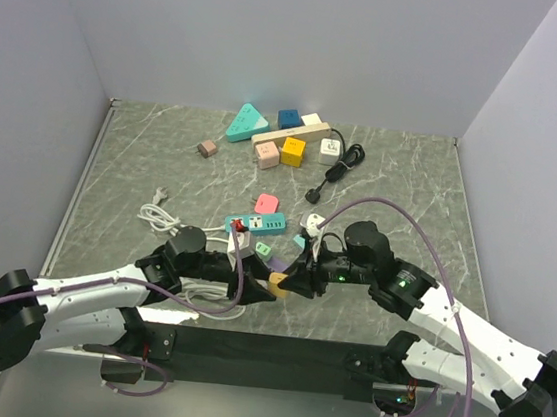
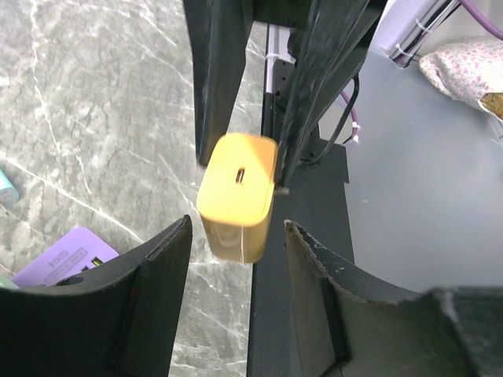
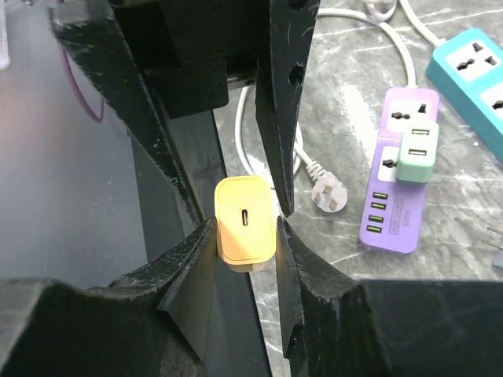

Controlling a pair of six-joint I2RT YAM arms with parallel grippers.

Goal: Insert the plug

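The plug (image 3: 245,220) is a yellow charger cube with a small slot in the face toward me. My right gripper (image 3: 246,228) is shut on it, one finger on each side. In the left wrist view the plug (image 2: 236,196) hangs just past my left gripper (image 2: 236,228), whose jaws stand open with a gap to the plug on both sides. From above, both grippers meet nose to nose near the table's front middle, left gripper (image 1: 264,289) and right gripper (image 1: 295,283), with the plug (image 1: 277,289) between them. A purple power strip (image 3: 401,196) lies close by, a green adapter (image 3: 418,153) plugged into it.
A teal power strip (image 1: 261,227) with a white cable (image 1: 162,217) lies behind the grippers. A loose white plug (image 3: 330,192) rests beside the purple strip. Coloured adapters (image 1: 293,151) and a black cable (image 1: 339,160) are grouped at the back. The black base plate (image 1: 263,348) lies along the table's front edge.
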